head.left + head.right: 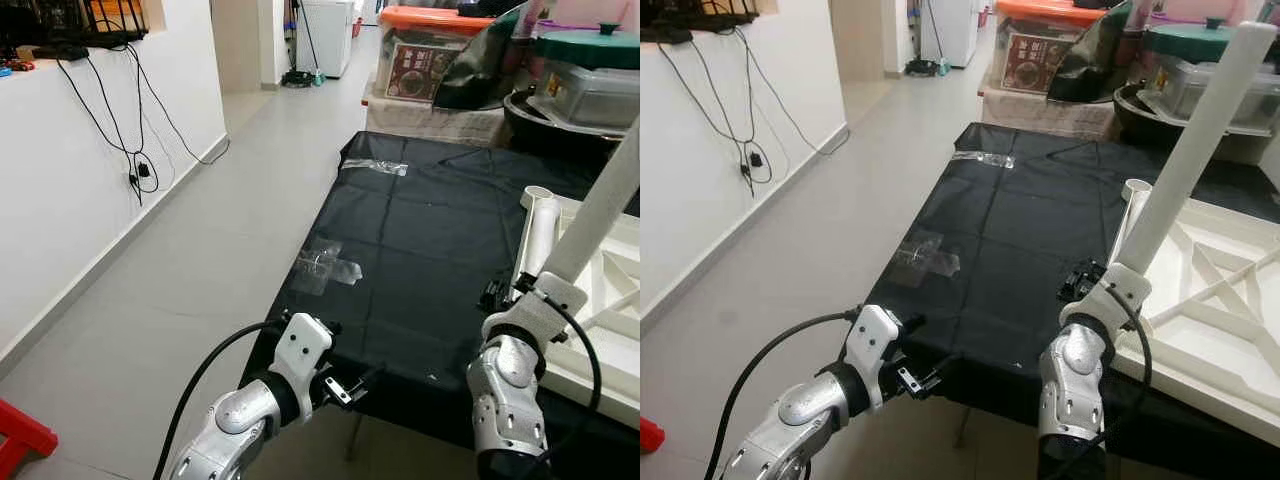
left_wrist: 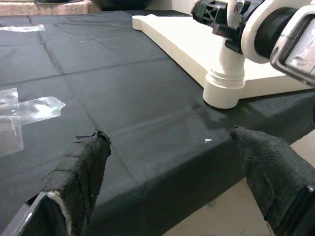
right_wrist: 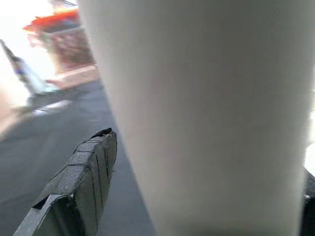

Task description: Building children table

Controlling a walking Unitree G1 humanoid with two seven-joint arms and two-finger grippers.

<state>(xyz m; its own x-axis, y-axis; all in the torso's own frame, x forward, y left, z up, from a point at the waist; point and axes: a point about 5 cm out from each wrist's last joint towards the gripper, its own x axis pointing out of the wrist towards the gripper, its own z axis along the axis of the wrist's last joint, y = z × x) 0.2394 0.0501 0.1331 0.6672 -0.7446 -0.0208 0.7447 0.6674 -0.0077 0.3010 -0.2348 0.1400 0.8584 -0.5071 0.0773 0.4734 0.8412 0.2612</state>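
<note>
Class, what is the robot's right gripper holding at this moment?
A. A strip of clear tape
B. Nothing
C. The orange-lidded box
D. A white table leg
D: the right gripper is open around the white table leg, which rises at a slant from the upturned tabletop.

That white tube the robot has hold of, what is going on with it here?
The robot is putting together a small white table on a black cloth-covered surface. The right gripper is open around a white table leg, holding it tilted, with its lower end at a corner socket of the upturned white tabletop. Another white leg lies along the tabletop's edge. The left gripper is open and holds nothing, hanging at the near edge of the cloth. Clear tape is stuck to the cloth.
</note>
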